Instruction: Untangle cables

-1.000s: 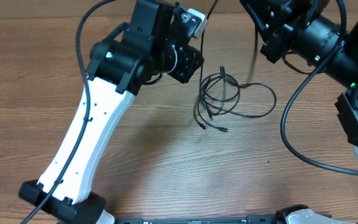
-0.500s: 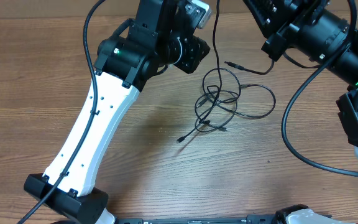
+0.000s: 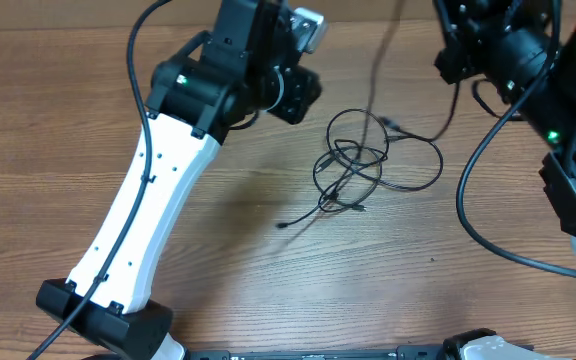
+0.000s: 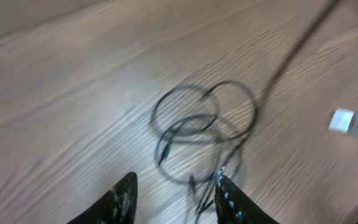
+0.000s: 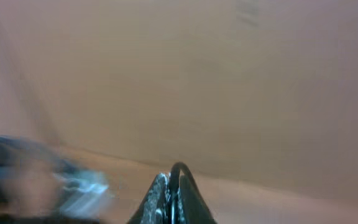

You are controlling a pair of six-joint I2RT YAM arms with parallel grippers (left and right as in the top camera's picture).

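Sitting nearest, left arm (image 3: 153, 200): white link runs from its base at the bottom-left edge up across the table (image 3: 268, 290), thick black wire along it. It covers the wood under it, not the cords.
right-side wire (image 3: 463, 215): thick, black, arcs off the right arm (image 3: 528, 60) over the table. Near the tangle, apart from it.
loose plug end (image 3: 284, 225): flat on the wood, nearest tip of the tangle.
cables (image 3: 353, 165): thin black loops overlapping mid-table, between the arms. One blurred strand lifts toward the far edge. Another curves right toward the right arm.
left gripper (image 4: 176, 190): far side, left of the tangle, fingers apart, gap bare. The cords lie well below the fingers.
right gripper (image 5: 174, 186): far right corner, jaws pressed together, a thin black cable loop pinched at the tips.
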